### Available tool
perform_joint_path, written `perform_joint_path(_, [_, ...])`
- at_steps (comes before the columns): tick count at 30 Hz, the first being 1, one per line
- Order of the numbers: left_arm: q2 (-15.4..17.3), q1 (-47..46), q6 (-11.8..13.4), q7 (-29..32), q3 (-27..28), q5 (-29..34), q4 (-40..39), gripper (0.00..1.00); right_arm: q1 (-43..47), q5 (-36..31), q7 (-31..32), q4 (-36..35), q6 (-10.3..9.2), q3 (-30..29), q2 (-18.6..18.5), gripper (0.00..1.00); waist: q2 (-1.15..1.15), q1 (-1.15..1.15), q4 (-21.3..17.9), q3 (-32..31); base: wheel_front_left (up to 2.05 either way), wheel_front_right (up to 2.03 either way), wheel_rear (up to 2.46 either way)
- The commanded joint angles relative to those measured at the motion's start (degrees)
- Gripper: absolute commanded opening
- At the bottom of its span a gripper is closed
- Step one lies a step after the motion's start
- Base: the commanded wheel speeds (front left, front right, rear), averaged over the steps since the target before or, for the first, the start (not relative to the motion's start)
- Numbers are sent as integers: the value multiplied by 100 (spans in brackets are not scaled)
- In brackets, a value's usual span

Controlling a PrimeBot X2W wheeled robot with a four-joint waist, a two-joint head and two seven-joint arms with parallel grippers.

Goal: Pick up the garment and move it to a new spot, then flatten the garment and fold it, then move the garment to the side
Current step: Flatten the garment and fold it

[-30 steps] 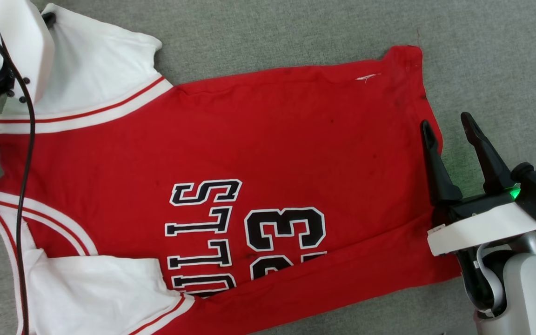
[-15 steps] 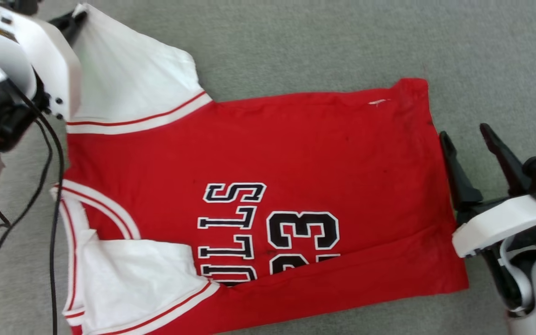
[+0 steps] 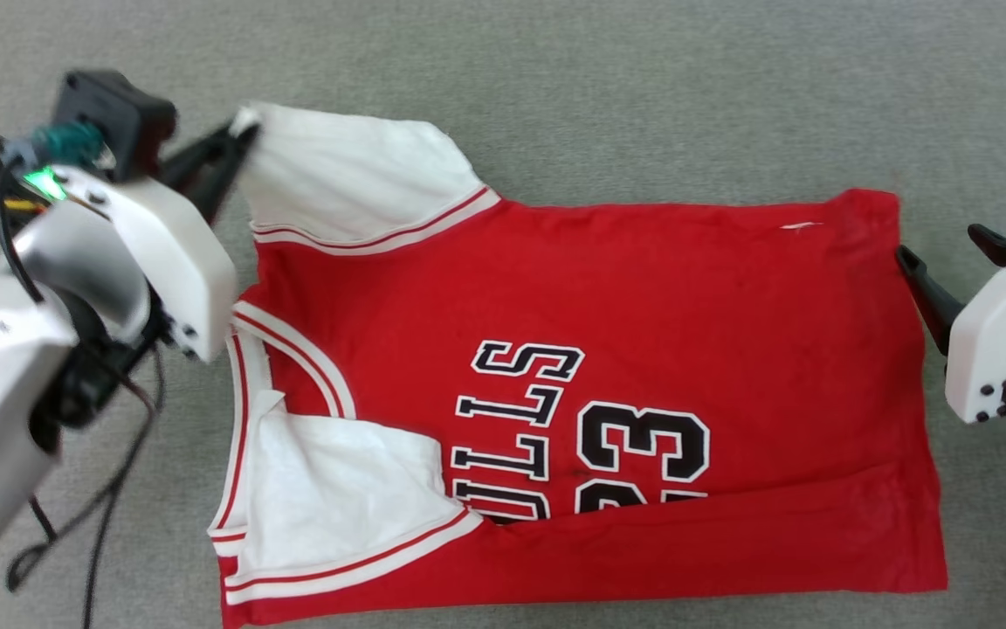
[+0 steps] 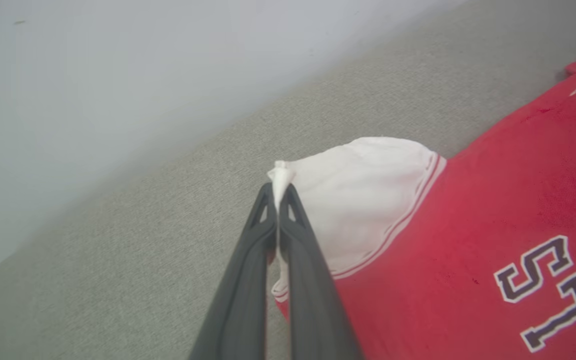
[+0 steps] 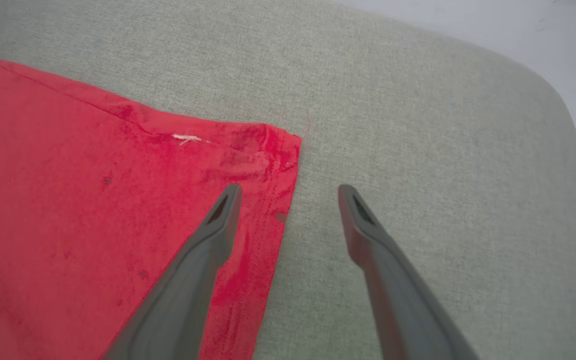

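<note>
The garment [image 3: 686, 297], red with white sleeves and a black "BULLS 23" print, lies flat on the grey surface [image 3: 643, 96]. The left gripper [image 4: 279, 197] pinches one sleeve tip; the right gripper [image 5: 290, 192] is spread wide.

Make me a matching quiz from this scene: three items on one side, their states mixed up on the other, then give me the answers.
Column one:
1. left gripper
2. right gripper
3. near sleeve

Column two:
A. folded in over the red front
B. shut on the tip of the far sleeve
C. open at the hem

Pairs: 1-B, 2-C, 3-A
</note>
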Motion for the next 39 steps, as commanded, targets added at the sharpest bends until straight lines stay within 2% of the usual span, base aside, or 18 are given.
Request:
perform_joint_path(1, [15,133,73,-38,17,-28,-138,0,-144,74,128,60,-6,55,-45,100,0,1,86,48,0,0,0])
perform_joint_path(5, [152,440,321,-122,15,-7,-697,0,-545,219,678,362,-7,181,-267,100,0,1,225,139,0,0,0])
perform_joint_path(10, [220,637,525,-198,-11,78,-1099,0,-926,211,1028,746,-7,266,-433,100,0,1,412,270,0,0,0])
perform_joint_path(18, [204,600,626,-261,-53,222,-1338,0,-1298,96,1165,1293,-7,550,-577,100,0,1,645,486,0,0,0])
perform_joint_path(23, [104,562,585,-284,-105,212,-1359,0,-1277,159,1196,1628,-4,769,-527,100,0,1,738,556,0,0,0])
perform_joint_path(24, [95,554,577,-291,-111,221,-1348,0,-1251,181,1196,1692,2,839,-522,46,0,1,749,560,0,0,0])
perform_joint_path(25, [87,553,570,-298,-118,228,-1330,0,-1229,203,1182,1747,3,888,-526,8,0,1,756,560,0,0,0])
perform_joint_path(26, [78,554,574,-312,-118,230,-1308,0,-1222,211,1150,1802,3,903,-529,0,0,1,762,558,0,0,0])
perform_joint_path(32, [4,702,594,-423,-99,114,-1084,0,-1313,229,680,2127,-9,692,-496,0,0,1,735,385,0,0,0])
perform_joint_path(39, [-34,975,676,-683,-26,-72,-770,0,-1382,437,77,2308,-8,425,-286,0,0,1,608,-60,0,0,0])
